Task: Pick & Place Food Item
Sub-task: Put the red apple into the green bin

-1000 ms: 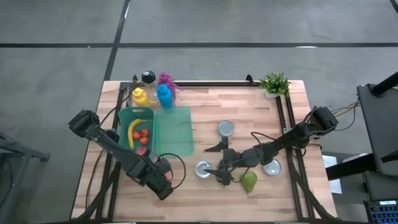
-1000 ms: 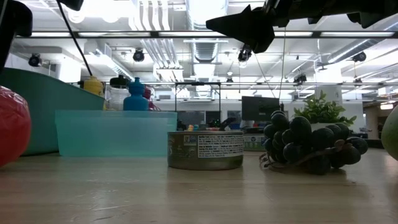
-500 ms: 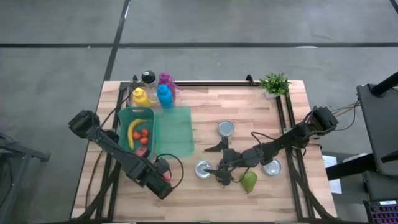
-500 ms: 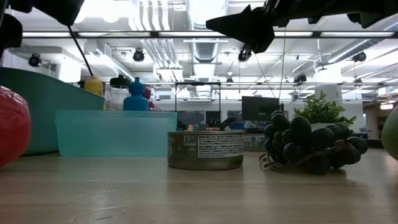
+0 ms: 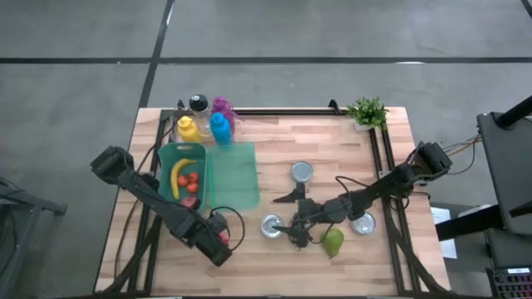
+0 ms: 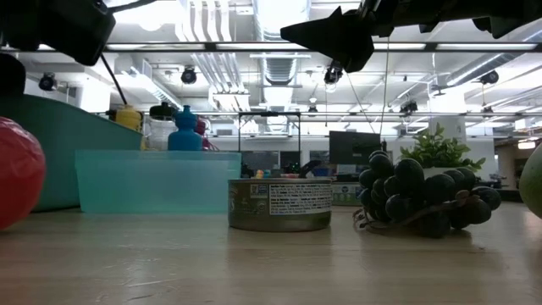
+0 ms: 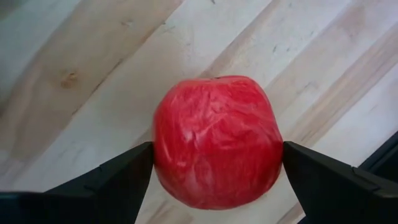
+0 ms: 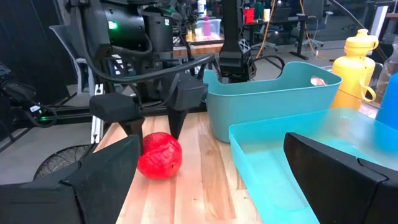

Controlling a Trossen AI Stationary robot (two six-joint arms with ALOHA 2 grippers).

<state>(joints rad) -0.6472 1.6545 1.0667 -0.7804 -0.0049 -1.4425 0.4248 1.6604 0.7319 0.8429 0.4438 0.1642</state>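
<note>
While the left gripper (image 7: pixel 214 171) brackets the apple (image 7: pixel 217 140), you see its fingers (image 7: pixel 112 177) spread wide, one on each flank of the fruit; the wrist view does not settle whether they touch the skin, and the apple sits on the table (image 5: pixel 332 149), not lifted. In the high view the apple (image 5: pixel 223 235) lies near the table's 7 o'clock corner, just 5 o'clock of the bin (image 5: pixel 166 166). The bin already holds a banana (image 5: pixel 178 174) and small red fruit. A clear teal open container lies just at its 3 o'clock side.

The right gripper (image 5: pixel 293 226) waits at about the middle of the table, jaws fully apart and holding nothing, above the grapes (image 6: pixel 415 199). A can (image 5: pixel 271 225) and a pear (image 5: pixel 333 242) lie close by it.

Likely step: closing on the apple, then carrying it to the bin.

Risks for you to watch:
- The apple is round and smooth. An off-centre closure would probably roll it out sideways, toward the near table edge.
- A shallow grip, below or above the widest girth, may squeeze the fruit out.
- The bin wall stands between apple and goal. Too low a carry would strike the rim or nudge the clear container.
- The apple's distance from the table frame cannot be judged here.
</note>
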